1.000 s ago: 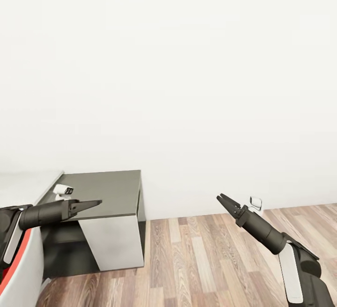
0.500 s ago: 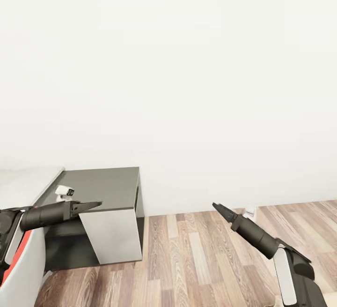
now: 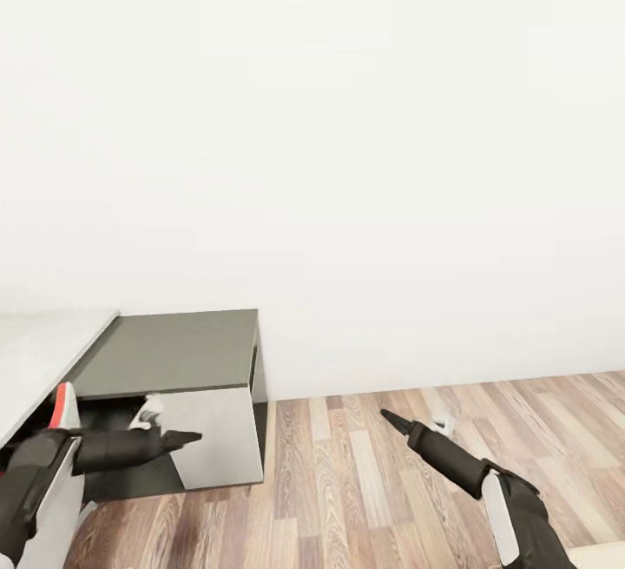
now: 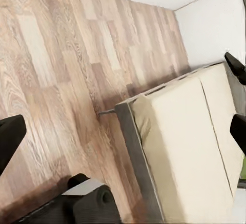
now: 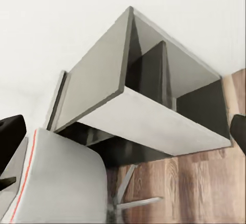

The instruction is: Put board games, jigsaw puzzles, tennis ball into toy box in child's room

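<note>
Both arms are reaching forward low in the head view as the robot is travelling through the child's room, with no toy in hand. The left gripper, at lower left of the frame, is pointing toward the bench; its jaws are looking pressed together there, though the left wrist view is showing dark tips at opposite edges, so I cannot tell their state. The right gripper, at lower centre-right over the wood floor, is tapering to a point, though its jaws are open.

The step in hand is likely navigation: it is best done keeping both arms tucked clear of the bench's dark corner.

In the left wrist view, the bed is lying at centre and right, well apart from the jaws. A sliver of green, perhaps a board game, is peeking in at the right edge.
</note>
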